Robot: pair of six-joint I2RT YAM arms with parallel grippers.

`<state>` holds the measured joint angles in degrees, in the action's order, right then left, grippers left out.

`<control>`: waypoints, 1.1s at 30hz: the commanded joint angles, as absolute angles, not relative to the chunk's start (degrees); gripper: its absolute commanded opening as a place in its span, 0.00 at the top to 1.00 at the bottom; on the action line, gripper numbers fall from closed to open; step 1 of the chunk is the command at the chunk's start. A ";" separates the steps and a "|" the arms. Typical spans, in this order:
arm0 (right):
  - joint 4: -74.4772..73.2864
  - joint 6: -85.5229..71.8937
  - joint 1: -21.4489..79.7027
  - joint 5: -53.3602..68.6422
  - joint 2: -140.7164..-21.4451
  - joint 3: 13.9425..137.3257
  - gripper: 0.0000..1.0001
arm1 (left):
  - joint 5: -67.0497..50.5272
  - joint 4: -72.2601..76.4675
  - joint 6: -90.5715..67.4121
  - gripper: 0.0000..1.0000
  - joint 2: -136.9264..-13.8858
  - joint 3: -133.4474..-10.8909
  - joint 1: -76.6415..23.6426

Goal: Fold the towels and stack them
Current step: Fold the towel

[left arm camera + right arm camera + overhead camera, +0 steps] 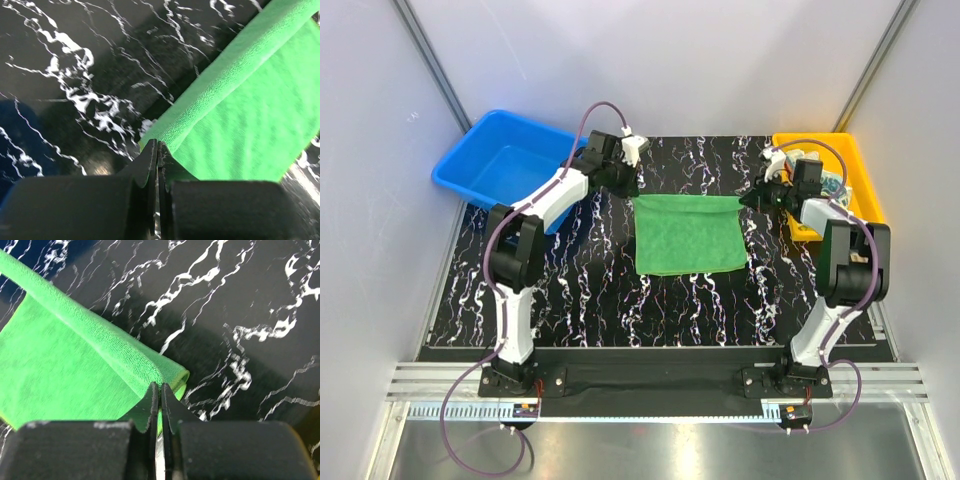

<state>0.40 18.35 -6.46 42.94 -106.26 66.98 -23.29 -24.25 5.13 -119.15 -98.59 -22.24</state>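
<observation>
The green towel (686,232) hangs stretched between my two grippers, its lower part lying on the black marbled table (580,290). My left gripper (628,186) is shut on the towel's far left corner (165,136). My right gripper (748,199) is shut on the far right corner (172,377). The top edge is taut and lifted off the table. A patterned cloth (832,187) shows partly in the yellow bin behind my right arm. The striped towel is not in view.
A blue bin (500,160) stands at the far left corner of the table. A yellow bin (855,170) stands at the far right, close behind my right wrist. Grey walls close in both sides.
</observation>
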 commanded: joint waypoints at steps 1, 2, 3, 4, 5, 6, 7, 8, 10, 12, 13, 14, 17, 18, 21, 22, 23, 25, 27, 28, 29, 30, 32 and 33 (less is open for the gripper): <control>5.89 20.48 -6.24 41.93 -98.20 62.41 1.00 | -23.20 -21.62 5.54 1.00 -112.77 -96.51 -23.02; 5.98 20.30 -6.24 41.58 -97.13 61.36 1.00 | -23.55 -21.80 5.19 1.00 -112.07 -94.76 -23.29; 5.45 20.30 -6.24 41.22 -96.16 59.61 1.00 | -23.55 -21.62 4.92 1.00 -111.36 -93.70 -23.55; 5.36 20.30 -6.33 40.96 -94.50 58.89 1.00 | -23.55 -21.27 4.66 1.00 -109.88 -92.65 -23.82; 5.36 20.30 -6.24 40.09 -93.70 58.02 1.00 | -23.38 -20.49 4.22 1.00 -108.99 -90.46 -24.34; 5.10 20.13 -6.24 39.73 -93.00 56.96 1.00 | -23.38 -20.22 4.13 1.00 -108.29 -89.57 -24.61; 4.58 20.13 -6.33 39.47 -91.94 56.52 1.00 | -23.20 -20.30 3.96 1.00 -107.24 -88.78 -24.78; 4.14 20.04 -6.24 38.94 -91.41 56.08 1.00 | -23.20 -20.74 3.96 1.00 -106.79 -87.73 -25.05; 3.52 19.34 -6.24 38.59 -89.49 54.32 1.00 | -23.90 -21.97 3.78 1.00 -105.91 -87.28 -25.05; 4.21 18.02 -6.24 38.76 -88.16 51.87 1.00 | -24.60 -23.02 3.60 1.00 -105.03 -86.49 -25.22; 4.22 16.63 -6.15 38.93 -86.85 51.16 1.00 | -24.70 -23.11 3.34 1.00 -103.90 -85.96 -25.40; 4.31 15.83 -6.07 39.02 -85.97 50.46 1.00 | -24.78 -23.03 3.08 1.00 -103.19 -85.35 -25.49; 6.15 13.80 -5.63 38.06 -82.54 46.50 1.00 | -24.26 -22.24 2.90 1.00 -101.43 -82.27 -26.10; 6.24 13.45 -5.63 37.80 -81.75 45.19 1.00 | -24.17 -22.67 2.90 1.00 -101.25 -81.48 -26.19; 5.89 11.96 -5.54 37.35 -80.16 43.68 1.00 | -25.31 -24.17 2.55 1.00 -101.60 -80.78 -26.37; 6.15 10.47 -5.45 37.44 -79.55 43.25 1.00 | -25.57 -24.26 2.46 1.00 -101.51 -80.25 -26.54; 6.67 9.33 -5.36 37.01 -79.19 42.72 1.00 | -25.66 -23.82 1.76 1.00 -101.34 -79.11 -26.72; 9.05 6.52 -5.27 36.65 -78.14 40.70 1.00 | -26.10 -23.73 1.32 1.00 -100.64 -77.96 -27.07; 10.45 5.19 -5.19 35.95 -77.70 39.38 1.00 | -26.54 -24.26 0.97 1.00 -100.20 -76.91 -27.42; 10.37 4.66 -5.19 34.99 -77.70 39.20 1.00 | -26.54 -24.52 0.97 1.00 -99.76 -76.56 -27.94; 9.24 4.48 -5.19 34.37 -77.96 39.29 1.00 | -26.46 -24.87 0.71 1.00 -99.58 -76.03 -28.12; 8.45 3.61 -5.19 34.02 -78.39 40.07 1.00 | -26.54 -25.22 0.70 1.00 -99.41 -75.68 -28.30; 7.65 2.47 -5.19 33.84 -78.31 40.34 1.00 | -26.45 -25.66 0.44 1.00 -98.97 -74.80 -28.56; 7.91 1.85 -5.19 33.66 -78.31 39.99 1.00 | -26.28 -25.84 0.18 1.00 -98.79 -74.53 -28.56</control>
<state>6.17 5.02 -5.56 35.68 -79.40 39.44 -24.82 -26.06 0.99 -102.78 -75.22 -28.21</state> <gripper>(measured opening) 0.047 0.008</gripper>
